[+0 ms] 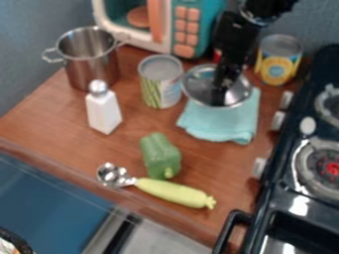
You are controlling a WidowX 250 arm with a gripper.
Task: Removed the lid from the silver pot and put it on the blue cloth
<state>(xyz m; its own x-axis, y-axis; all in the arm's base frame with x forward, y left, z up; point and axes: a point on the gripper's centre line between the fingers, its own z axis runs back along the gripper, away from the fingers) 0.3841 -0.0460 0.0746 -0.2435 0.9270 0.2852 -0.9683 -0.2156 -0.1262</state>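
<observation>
- Lid: a round, silvery disc at the upper right of the counter, overlapping the upper end of the blue cloth; whether it touches the fabric cannot be told.
- Orientation: broad face turned up toward the camera; outline clearly oval, its longer axis running from upper left to lower right.
- Gripper: black, hanging from the top edge over the middle of the lid; whether it is spread, pressed together or pinching the lid cannot be told.
- Blue cloth: folded, flat on the wooden counter, extending from under the lid's outline toward the viewer.
- Flanking cans: one with a green-and-white label, upright just left of the lid; one with a yellow label, upright to its upper right.
- Silver pot: upright at upper left, mouth uncovered.
- Shaker: white, upright, in front of the pot.
- Foreground: green pepper and metal spoon with a pale green handle.
- Margins: toy microwave behind; stove at right.
</observation>
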